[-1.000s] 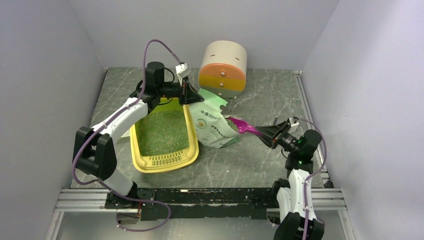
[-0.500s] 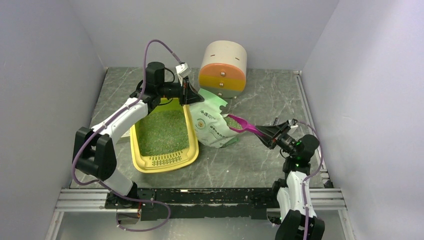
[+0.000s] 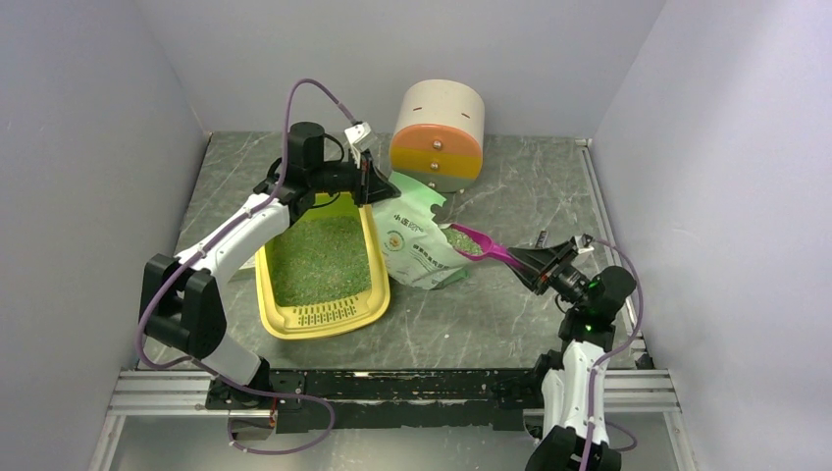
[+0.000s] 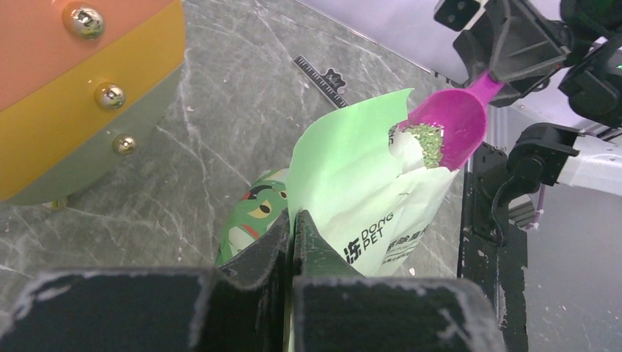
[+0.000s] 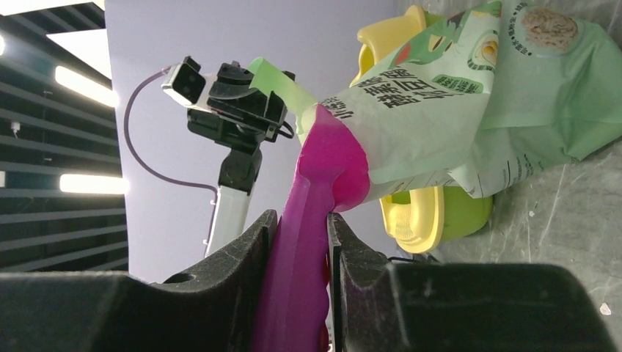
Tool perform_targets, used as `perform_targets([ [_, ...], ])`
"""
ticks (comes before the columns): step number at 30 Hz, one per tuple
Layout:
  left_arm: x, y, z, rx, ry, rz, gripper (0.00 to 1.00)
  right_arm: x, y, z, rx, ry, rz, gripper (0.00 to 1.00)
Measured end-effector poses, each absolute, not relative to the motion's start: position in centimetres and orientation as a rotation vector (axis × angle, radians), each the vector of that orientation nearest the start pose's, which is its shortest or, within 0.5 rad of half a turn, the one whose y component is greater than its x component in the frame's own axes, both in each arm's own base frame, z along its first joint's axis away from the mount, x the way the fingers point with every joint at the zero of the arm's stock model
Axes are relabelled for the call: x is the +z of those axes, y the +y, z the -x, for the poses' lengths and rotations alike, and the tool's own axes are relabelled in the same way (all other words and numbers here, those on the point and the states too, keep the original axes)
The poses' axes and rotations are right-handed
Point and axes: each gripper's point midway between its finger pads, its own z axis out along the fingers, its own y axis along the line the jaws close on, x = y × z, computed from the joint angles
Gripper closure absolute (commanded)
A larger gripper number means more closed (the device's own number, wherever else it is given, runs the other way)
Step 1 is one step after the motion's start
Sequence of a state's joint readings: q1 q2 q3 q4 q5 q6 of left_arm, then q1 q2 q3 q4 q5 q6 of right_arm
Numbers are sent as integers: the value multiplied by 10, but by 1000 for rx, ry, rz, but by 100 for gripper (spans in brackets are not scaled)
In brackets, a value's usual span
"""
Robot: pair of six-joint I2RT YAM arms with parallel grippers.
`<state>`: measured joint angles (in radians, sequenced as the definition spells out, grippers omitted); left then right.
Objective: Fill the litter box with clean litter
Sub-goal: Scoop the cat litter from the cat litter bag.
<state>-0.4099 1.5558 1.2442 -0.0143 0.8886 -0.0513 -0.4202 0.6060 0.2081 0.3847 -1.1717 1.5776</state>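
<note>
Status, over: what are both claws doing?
Left gripper shut on bag edge. Right gripper shut on scoop, loaded with litter, at bag mouth. Litter box part-filled. Bag between scoop and box.

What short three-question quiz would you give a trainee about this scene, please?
1. True or false: the litter box is empty.
2. What does the left gripper pinch? A: the bag. B: the litter box. C: a drawer knob.
3. Fill in: the scoop in the right gripper carries ____.
Key: 1 false; 2 A; 3 litter.
</note>
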Motion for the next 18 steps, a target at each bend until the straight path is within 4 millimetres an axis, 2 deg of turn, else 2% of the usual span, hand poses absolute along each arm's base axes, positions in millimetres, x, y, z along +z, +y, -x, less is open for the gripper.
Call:
perform_targets([
  [11,253,-291,-358,-1065,1766,-819,95,264,92,-225,1694,1734,-702,100],
  [18,251,-290,-363,-1051,1792,-770,95,256,90,-226,1704,1734,-743,100],
])
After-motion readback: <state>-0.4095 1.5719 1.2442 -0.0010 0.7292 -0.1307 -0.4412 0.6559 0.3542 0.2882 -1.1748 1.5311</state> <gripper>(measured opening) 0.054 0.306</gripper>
